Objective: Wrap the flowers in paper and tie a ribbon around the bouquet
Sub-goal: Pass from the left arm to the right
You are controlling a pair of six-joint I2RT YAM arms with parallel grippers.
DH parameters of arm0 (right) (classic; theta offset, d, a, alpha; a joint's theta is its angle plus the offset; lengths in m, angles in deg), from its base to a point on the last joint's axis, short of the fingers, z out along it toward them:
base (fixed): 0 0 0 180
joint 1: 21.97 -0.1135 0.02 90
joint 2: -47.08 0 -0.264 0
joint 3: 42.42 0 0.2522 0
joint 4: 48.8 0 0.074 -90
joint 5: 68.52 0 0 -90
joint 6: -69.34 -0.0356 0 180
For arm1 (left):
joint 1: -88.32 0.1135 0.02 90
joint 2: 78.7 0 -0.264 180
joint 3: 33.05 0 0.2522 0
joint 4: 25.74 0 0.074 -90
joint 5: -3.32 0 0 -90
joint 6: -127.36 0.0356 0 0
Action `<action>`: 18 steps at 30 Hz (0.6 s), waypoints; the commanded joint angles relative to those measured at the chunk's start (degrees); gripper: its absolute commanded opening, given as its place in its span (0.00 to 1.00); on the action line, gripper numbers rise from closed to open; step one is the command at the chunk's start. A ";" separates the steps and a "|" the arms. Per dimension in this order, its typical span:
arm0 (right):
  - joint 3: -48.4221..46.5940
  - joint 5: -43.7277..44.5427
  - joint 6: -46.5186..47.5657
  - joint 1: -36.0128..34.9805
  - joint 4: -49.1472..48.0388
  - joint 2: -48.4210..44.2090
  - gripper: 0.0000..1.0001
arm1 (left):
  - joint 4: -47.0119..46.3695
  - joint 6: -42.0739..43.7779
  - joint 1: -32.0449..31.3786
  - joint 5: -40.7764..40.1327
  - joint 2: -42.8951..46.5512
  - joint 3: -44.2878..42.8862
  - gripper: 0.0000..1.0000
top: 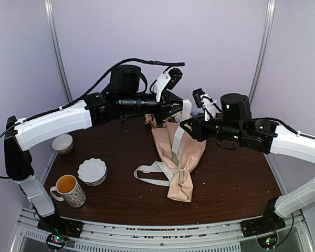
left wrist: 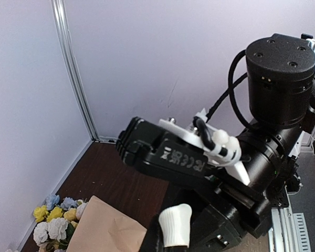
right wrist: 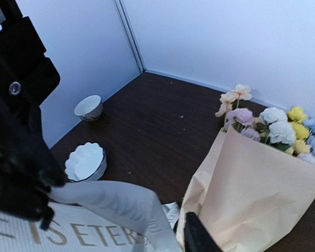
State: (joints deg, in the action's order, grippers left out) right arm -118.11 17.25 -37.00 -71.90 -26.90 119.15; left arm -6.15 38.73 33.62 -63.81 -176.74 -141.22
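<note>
The long flat cream-white ribbon (right wrist: 110, 202) carries tan capitals. The right wrist view gives "E IS ETER" before the strip leaves the picture. In the left wrist view, small white marks on the right arm's black wrist housing (left wrist: 186, 163) sit upside down and cannot be read cleanly.

The left arm reaches in level from the left. Its left fingers (top: 179, 108) are pressed together, pinching the ribbon and holding it up off the bouquet (top: 181, 176). The right arm comes in from the right, bent at the elbow, with its right fingers (top: 188, 126) just beside the raised strip. They do not grip it yet.

The bouquet lies mid-desk, its pastel flowers (right wrist: 281, 128) pointing to the far wall from a peach-tan paper (right wrist: 252, 184) cone, with a ribbon loop trailing left.

On the dark brown wooden desk (top: 231, 178) also stand a white scalloped bowl (top: 92, 170), a small white cup (top: 63, 143) and a patterned mug (top: 69, 190) with an orange inside. The walls are pale lilac.
</note>
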 commanded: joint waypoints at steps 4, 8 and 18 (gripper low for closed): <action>-0.55 -3.61 -0.60 1.49 -3.81 -1.45 0.00 | 2.20 0.75 0.34 -0.83 -0.68 -2.79 0.00; 2.31 -3.93 -2.58 3.91 -4.36 -4.10 0.00 | 9.58 2.38 0.99 -3.23 0.39 -2.40 0.49; 5.33 -3.09 -3.13 5.84 -2.23 -5.53 0.00 | 33.86 2.26 4.88 -14.04 3.95 11.09 0.90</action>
State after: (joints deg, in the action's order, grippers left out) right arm -113.32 13.80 -39.36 -66.39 -28.84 114.48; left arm 18.42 42.81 35.96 -73.60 -175.04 -137.61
